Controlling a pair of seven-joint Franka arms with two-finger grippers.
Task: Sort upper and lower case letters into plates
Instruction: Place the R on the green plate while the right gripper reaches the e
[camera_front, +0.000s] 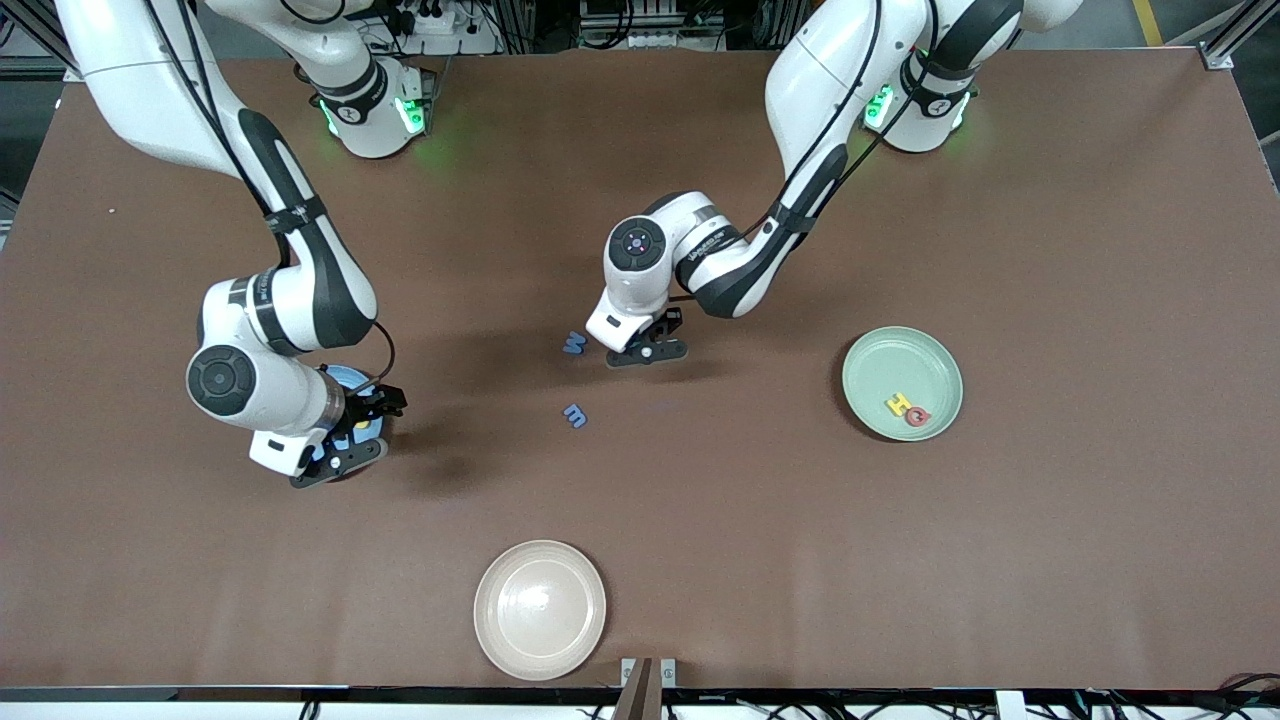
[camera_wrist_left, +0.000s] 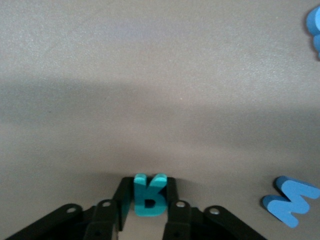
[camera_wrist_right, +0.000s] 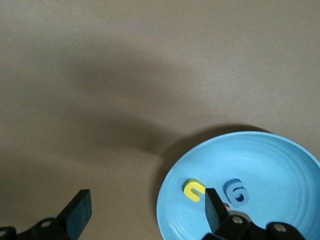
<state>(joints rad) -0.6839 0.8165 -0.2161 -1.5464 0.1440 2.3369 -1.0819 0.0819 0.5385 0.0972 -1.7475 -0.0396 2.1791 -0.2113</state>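
My left gripper (camera_front: 648, 352) is down at the table's middle, closing on a teal letter (camera_wrist_left: 149, 196) that stands on the brown mat, with a finger (camera_wrist_left: 124, 200) at each side of it. A blue M (camera_wrist_left: 291, 201) lies close beside it (camera_front: 574, 343). A second blue letter (camera_front: 575, 415) lies nearer the front camera. The pale green plate (camera_front: 890, 360) holds a yellow H (camera_front: 897, 404) and a red Q (camera_front: 917, 416). My right gripper (camera_wrist_right: 145, 212) hangs open over the rim of the blue plate (camera_wrist_right: 270, 165), which holds a yellow letter (camera_wrist_right: 194, 190) and a blue letter (camera_wrist_right: 236, 192).
A cream-beige plate (camera_front: 540, 610) sits at the table's front edge. In the front view the right arm covers most of the blue plate (camera_front: 347, 377). Bare brown mat lies between the plates.
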